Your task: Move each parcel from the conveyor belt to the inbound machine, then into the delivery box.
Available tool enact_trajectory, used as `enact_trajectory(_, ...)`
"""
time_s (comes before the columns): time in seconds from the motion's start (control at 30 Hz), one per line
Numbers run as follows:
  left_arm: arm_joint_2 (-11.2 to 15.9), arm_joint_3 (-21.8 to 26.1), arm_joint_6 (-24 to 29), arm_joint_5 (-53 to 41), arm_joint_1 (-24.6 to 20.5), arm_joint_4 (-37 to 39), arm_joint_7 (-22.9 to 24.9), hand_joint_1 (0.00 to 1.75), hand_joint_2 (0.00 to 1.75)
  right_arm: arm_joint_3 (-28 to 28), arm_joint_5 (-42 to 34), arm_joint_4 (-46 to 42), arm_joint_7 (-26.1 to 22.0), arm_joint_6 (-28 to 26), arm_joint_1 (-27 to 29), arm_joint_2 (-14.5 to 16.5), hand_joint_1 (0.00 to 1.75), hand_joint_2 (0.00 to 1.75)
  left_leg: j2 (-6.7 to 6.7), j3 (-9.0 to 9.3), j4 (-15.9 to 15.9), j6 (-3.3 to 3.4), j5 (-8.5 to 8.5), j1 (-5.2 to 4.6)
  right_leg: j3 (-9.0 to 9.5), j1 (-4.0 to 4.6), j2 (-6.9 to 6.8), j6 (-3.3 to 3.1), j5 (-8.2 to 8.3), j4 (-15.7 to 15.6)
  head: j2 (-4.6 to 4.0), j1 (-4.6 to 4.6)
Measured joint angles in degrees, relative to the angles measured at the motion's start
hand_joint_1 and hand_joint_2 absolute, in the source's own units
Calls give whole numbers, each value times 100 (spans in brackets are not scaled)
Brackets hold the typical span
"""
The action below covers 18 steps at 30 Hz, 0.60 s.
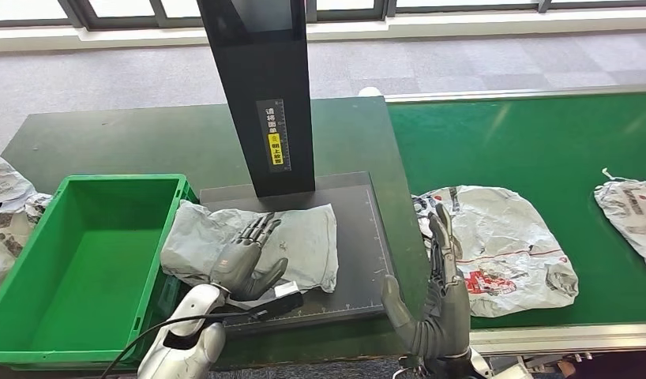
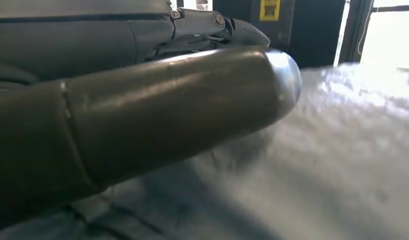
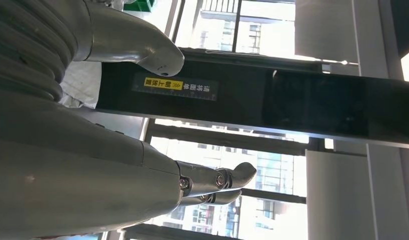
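Left hand (image 1: 245, 260), fingers spread flat on the parcel (image 1: 304, 237): slide it off the scanner plate (image 1: 367, 260) into the box (image 1: 83, 260). Right hand (image 1: 438, 304) open, idle.

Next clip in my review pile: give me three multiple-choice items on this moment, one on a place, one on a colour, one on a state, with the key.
1. Where does the grey parcel lie?
A. in the crate
B. on the inbound machine's black platform
C. on the conveyor belt

2. What colour is the delivery crate?
A. blue
B. green
C. grey

3. What is the left hand doing?
A. resting on the grey parcel
B. hanging over the crate
C. lifting a white parcel

Answers:
1 B, the parcel sits on the dark platform below the black column.
2 B, its walls and floor are green.
3 A, in the head view the fingers lie flat on the parcel, while the right hand stands open beside the platform.
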Motion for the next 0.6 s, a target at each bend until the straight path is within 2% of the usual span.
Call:
enact_trajectory(0.17,62,-11,76,-201,-138,477,163,0,0,-15,-7,1,1,39,-6,2,0,175,0,0,0,0,0,0,1,0,0,0,0,0,0,0)
enact_trajectory(0.3,80,-11,184,-355,-230,735,327,0,175,-15,-8,1,1,42,-7,2,0,175,0,0,0,0,0,0,1,0,0,0,0,0,0,0)
enact_trajectory(0.4,89,-10,401,-664,-359,1023,696,0,175,-15,-10,2,1,71,-20,2,0,175,-1,-1,0,0,0,0,2,0,-1,0,0,0,0,0)
enact_trajectory(0.53,115,12,844,-869,-537,1509,887,175,175,-15,-29,11,1,153,-80,4,0,175,-1,1,-1,0,0,0,5,0,-1,0,0,1,0,0)
enact_trajectory(0.6,123,26,1111,-921,-569,1643,886,175,175,-15,-43,27,2,171,-103,4,0,175,-1,2,-1,-1,0,1,6,0,-1,0,0,1,0,0)
